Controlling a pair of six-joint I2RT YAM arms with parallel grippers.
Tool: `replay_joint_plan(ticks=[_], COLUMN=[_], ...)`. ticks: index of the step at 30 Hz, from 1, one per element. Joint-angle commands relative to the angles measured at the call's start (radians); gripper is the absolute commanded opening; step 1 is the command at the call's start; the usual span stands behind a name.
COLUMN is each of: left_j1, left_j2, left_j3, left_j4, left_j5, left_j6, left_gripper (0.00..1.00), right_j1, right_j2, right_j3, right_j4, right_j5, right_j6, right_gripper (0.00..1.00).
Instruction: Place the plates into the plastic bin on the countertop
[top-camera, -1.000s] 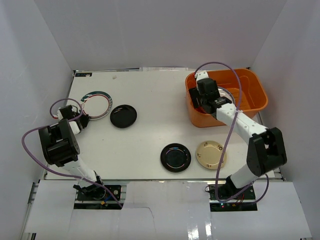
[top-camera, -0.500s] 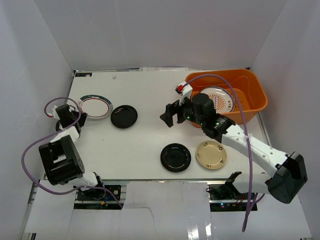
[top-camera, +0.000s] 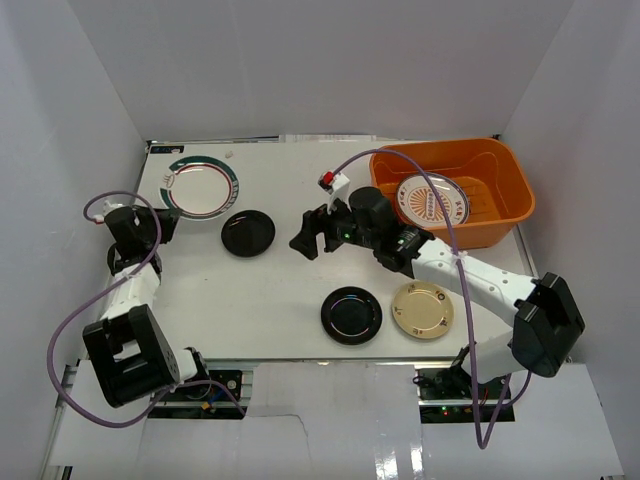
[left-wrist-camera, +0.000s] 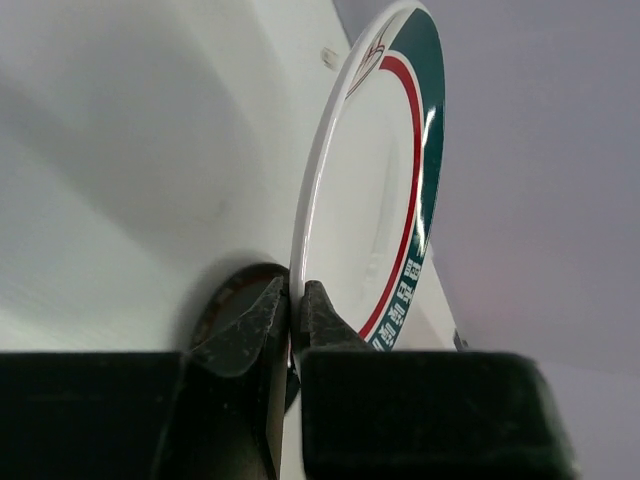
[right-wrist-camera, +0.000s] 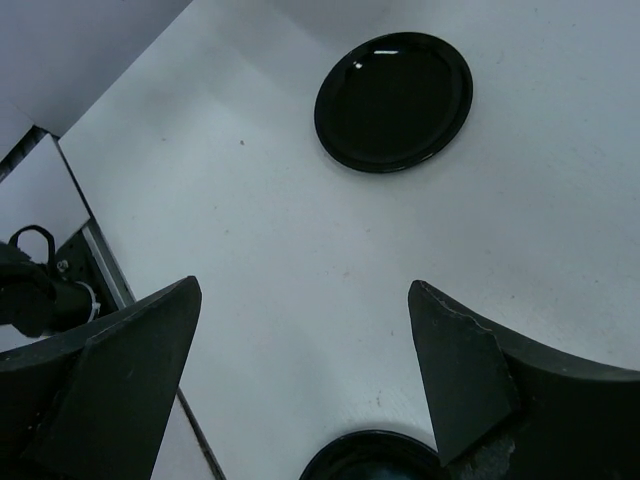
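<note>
Since the earlier frame the right gripper (right-wrist-camera: 300, 340) has left the bin (top-camera: 505, 222), where the patterned plate (top-camera: 432, 199) now lies. Its jaws are wide and empty, facing a black plate (right-wrist-camera: 393, 100). The left gripper (left-wrist-camera: 296, 300) pinches the rim of the green-rimmed plate (left-wrist-camera: 370, 200), tilting it off the countertop (top-camera: 290, 290), apparently for carrying.

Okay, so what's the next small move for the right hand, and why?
Probably toward the rim of the green-rimmed plate. The right hand is open and empty above the countertop, and the left hand is shut on that plate, holding it up.
</note>
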Motion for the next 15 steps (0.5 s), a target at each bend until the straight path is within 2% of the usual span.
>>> replay_joint_plan(ticks=[1,8,13,15], left_j1=[-0.065,-0.186,-0.234,-0.243], left_j2=[-0.078,-0.215,-0.293,-0.319], left_j3=[-0.004,-0.089,-0.138,-0.142], left_j4=[0.099,0.105,0.105,0.109], left_j5=[0.208,0.403,0.489,0.510], left_j6=[-0.036,-0.006,-0.012,-0.015], left_gripper=[0.00,0.00,0.00,0.00], right_j1=[-0.001,-0.096,-0.169,-0.189], right_j2=[0.042,0.133,0.127,0.119], right_j3=[0.118,0.178,0.135,0.103], right_j4=[0.068,0.067,0.079,0.082], right_j5=[0.084,0.058,0.067,0.066], right_j6=[0.055,0.138,0.188,0.208], right_gripper=[0.90,0.90,0.90,0.94])
